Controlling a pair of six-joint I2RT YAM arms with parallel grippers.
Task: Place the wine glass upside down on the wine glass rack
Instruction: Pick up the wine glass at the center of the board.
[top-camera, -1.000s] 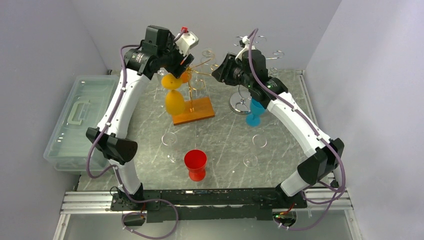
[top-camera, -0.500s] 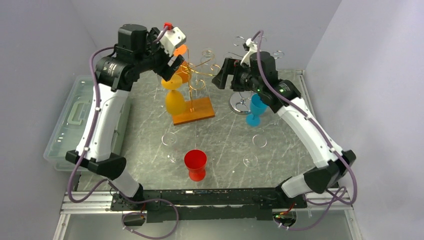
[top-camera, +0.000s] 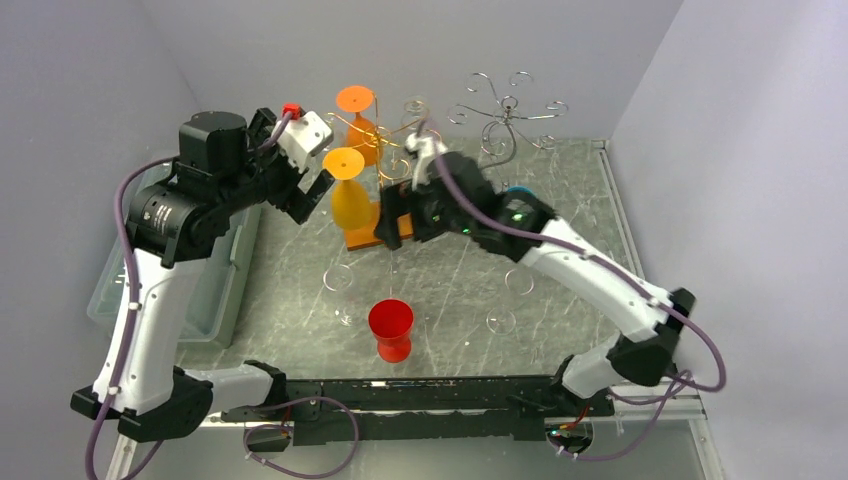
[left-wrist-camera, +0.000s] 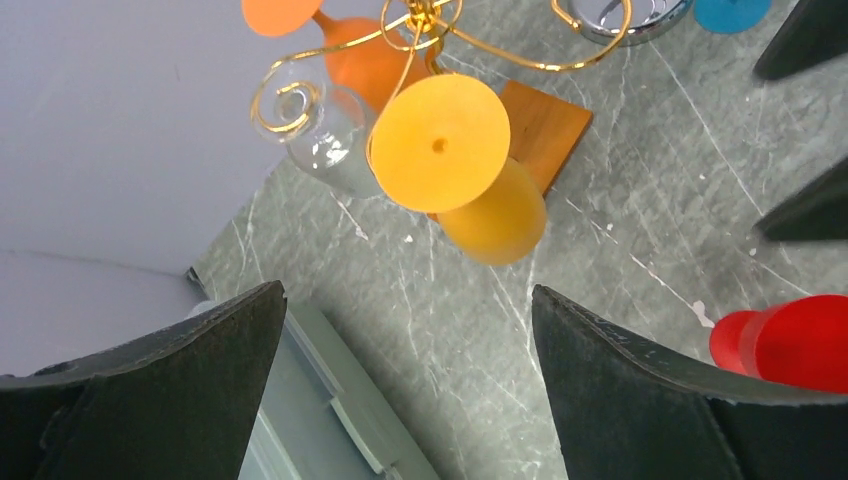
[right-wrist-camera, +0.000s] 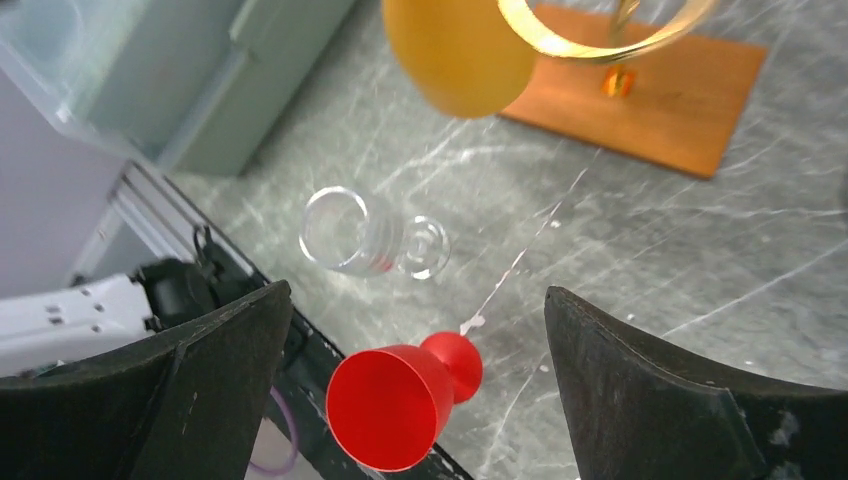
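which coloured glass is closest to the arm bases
The red glass, standing upright out front; the yellow glass and orange glass hang upside down on the gold rack farther back.

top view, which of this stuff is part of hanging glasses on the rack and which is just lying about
Job:
gold rack
yellow glass and orange glass, hanging upside down on it
red glass, upright on the table, likely next
clear glasses on the table

Lying about:
plastic bin
silver rack, seemingly unused for now
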